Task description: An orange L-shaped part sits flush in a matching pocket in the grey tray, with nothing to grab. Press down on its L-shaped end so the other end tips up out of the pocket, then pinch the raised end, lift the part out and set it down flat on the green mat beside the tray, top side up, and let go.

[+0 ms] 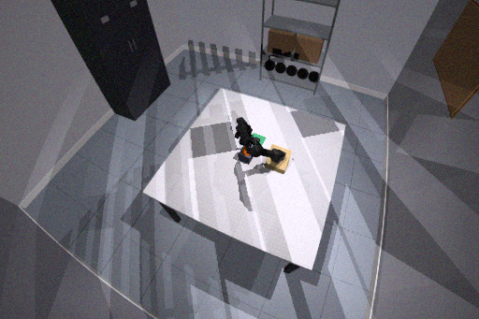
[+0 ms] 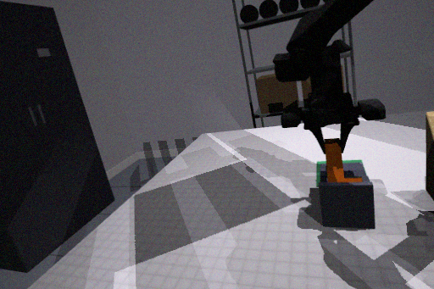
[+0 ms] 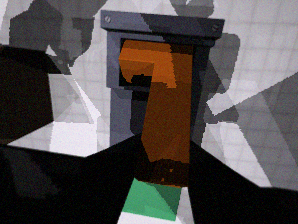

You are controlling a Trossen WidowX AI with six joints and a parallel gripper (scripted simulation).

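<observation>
The orange L-shaped part stands steeply tilted in the grey tray. Its straight end is raised above the tray and its L-shaped end is still low in the pocket. My gripper is shut on the raised end, right over the tray. The green mat lies just behind the tray, mostly hidden by it and by my fingers.
A tan block holds the arm's base to the right of the tray. The white table has its edges far from the tray. A dark cabinet and a shelf rack stand on the floor beyond.
</observation>
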